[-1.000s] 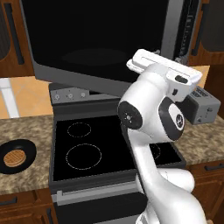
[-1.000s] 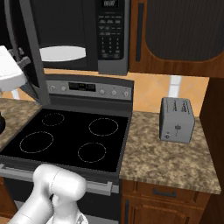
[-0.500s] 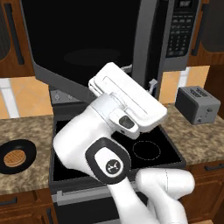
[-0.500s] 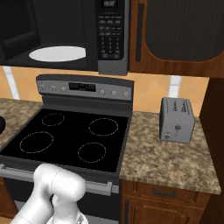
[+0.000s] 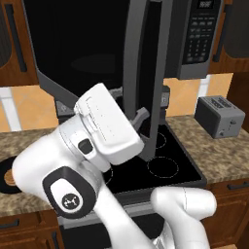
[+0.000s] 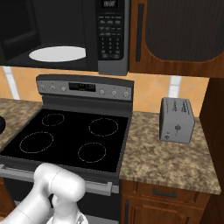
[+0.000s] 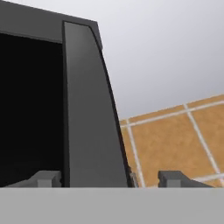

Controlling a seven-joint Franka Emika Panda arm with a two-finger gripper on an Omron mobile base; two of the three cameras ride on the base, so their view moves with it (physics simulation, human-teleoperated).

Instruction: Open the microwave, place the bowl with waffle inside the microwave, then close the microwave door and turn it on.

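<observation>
gripper [image 7: 109, 179] spread wide astride the swung-open microwave door [image 7: 87, 113] edge, one finger against it

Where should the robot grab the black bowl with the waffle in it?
Probably by the rim, coming straight down, one finger inside and one outside. The bowl is shallow and sits flat on the counter, and the waffle fills its middle.
</observation>
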